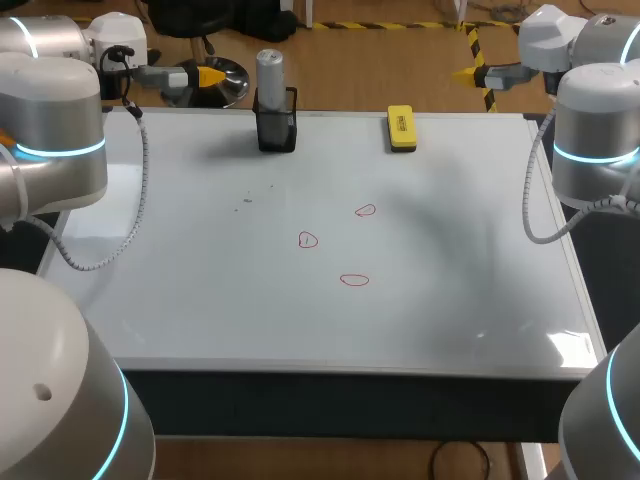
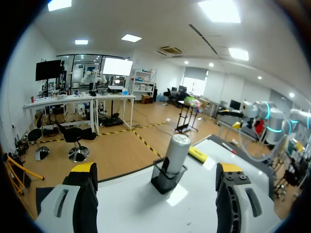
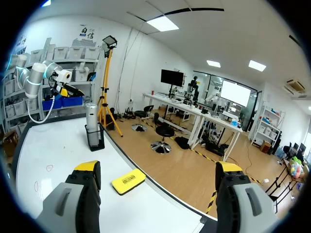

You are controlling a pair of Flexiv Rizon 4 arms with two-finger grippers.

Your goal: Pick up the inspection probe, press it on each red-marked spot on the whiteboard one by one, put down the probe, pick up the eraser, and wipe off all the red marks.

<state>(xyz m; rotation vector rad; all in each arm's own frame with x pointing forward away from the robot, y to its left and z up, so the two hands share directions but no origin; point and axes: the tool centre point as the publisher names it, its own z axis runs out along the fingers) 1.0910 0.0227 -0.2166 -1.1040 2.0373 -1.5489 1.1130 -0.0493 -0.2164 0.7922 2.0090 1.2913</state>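
Inspection probe (image 1: 270, 68) is standing upright in its holder (image 1: 277, 132), probably for an easy grab, left fingers (image 2: 80, 199) and right fingers (image 3: 80, 199) both hovering spread wide.

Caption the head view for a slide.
Probe upright in black holder, yellow eraser nearby, three red marks on the whiteboard.

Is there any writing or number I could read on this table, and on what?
Yellow eraser: dark print on top, too small to read.
Red marks on the whiteboard: drawn loops, no letters or numbers.
No other text shows there.
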